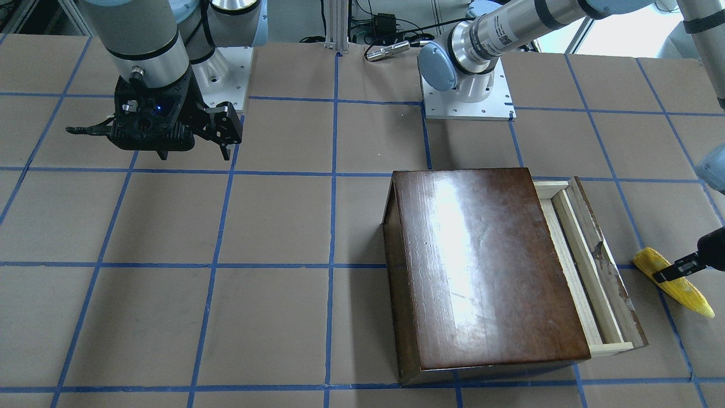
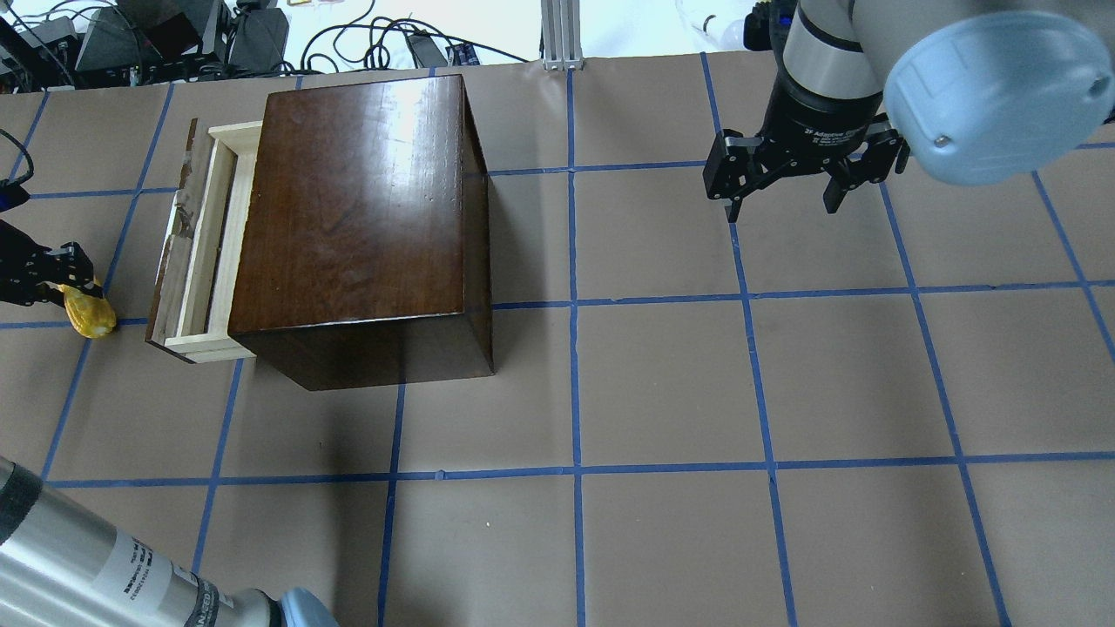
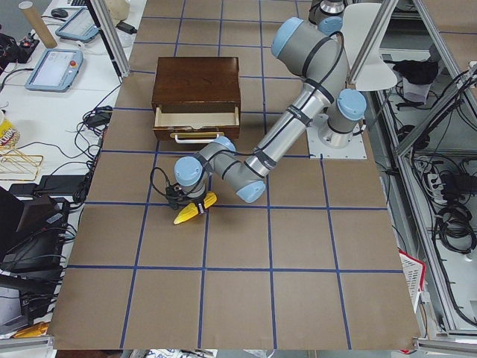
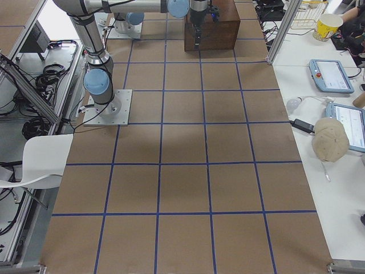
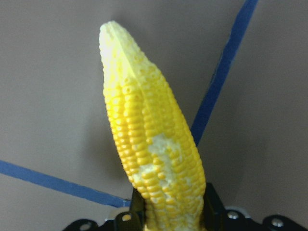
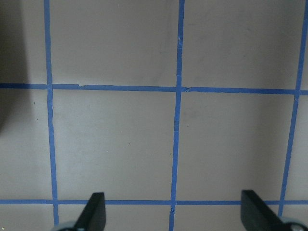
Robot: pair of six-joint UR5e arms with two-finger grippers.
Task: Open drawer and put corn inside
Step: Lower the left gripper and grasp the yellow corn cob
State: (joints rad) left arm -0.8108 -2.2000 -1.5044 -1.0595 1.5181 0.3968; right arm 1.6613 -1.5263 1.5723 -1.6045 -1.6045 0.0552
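Observation:
The glossy dark-brown wooden box [image 1: 481, 260] stands on the table; it also shows in the overhead view [image 2: 348, 200]. Its drawer [image 1: 588, 271] is pulled partly out, pale sides and worn dark front showing [image 2: 218, 235], and looks empty. My left gripper [image 1: 671, 273] is shut on the yellow corn [image 1: 679, 286] beside the drawer's front, at or just above the table. The left wrist view shows the corn [image 5: 149, 144] held between the fingers [image 5: 211, 211], pointed end away. My right gripper [image 2: 781, 205] is open and empty, hovering far from the box.
The table is brown paper with a blue tape grid [image 2: 575, 305]. Both arm bases [image 1: 467, 102] are bolted at the robot's side. The right wrist view shows only bare table between the open fingertips [image 6: 96, 211]. Cables and gear lie beyond the far edge.

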